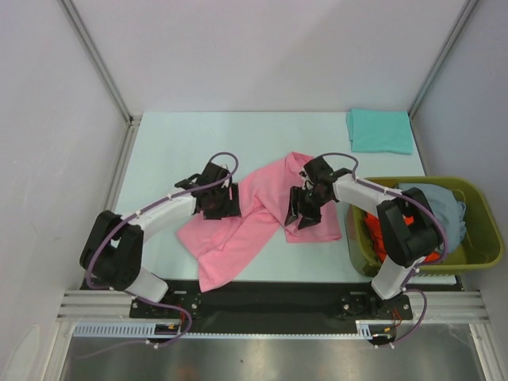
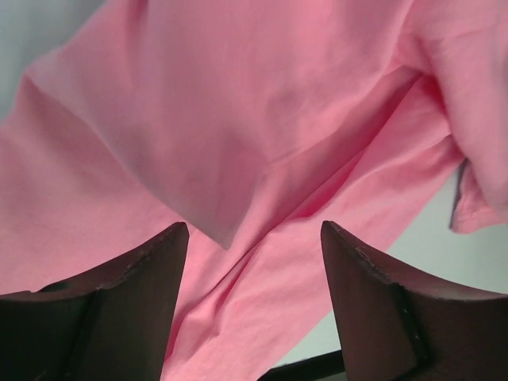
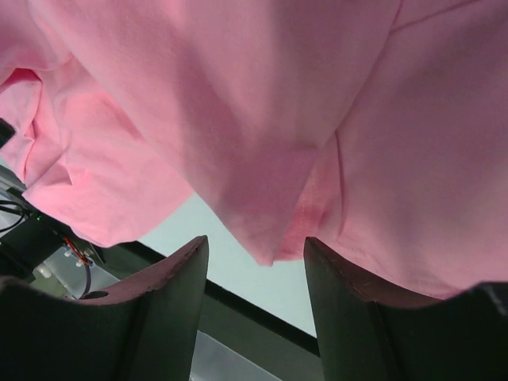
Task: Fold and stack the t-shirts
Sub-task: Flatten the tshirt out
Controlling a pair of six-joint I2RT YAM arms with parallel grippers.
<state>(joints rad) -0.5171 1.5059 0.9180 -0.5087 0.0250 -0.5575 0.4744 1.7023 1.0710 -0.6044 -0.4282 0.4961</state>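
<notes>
A pink t-shirt (image 1: 266, 208) lies loosely spread and creased across the middle of the table. My left gripper (image 1: 226, 205) sits over its left part, jaws open, with pink cloth (image 2: 262, 159) lying under the gap and nothing pinched (image 2: 254, 238). Over the shirt's right part my right gripper (image 1: 302, 216) is open too. A pink corner (image 3: 274, 238) hangs just ahead of its fingertips (image 3: 255, 246) without being clamped. A folded teal t-shirt (image 1: 379, 131) lies at the back right. Grey-blue (image 1: 435, 202) and orange-red (image 1: 379, 244) t-shirts sit in the basket.
The olive-green basket (image 1: 476, 258) stands at the right edge, close beside the right arm. Bare pale table (image 1: 175, 151) stretches behind and to the left of the pink shirt. The black front rail (image 1: 262, 295) runs just below the shirt's lower tail.
</notes>
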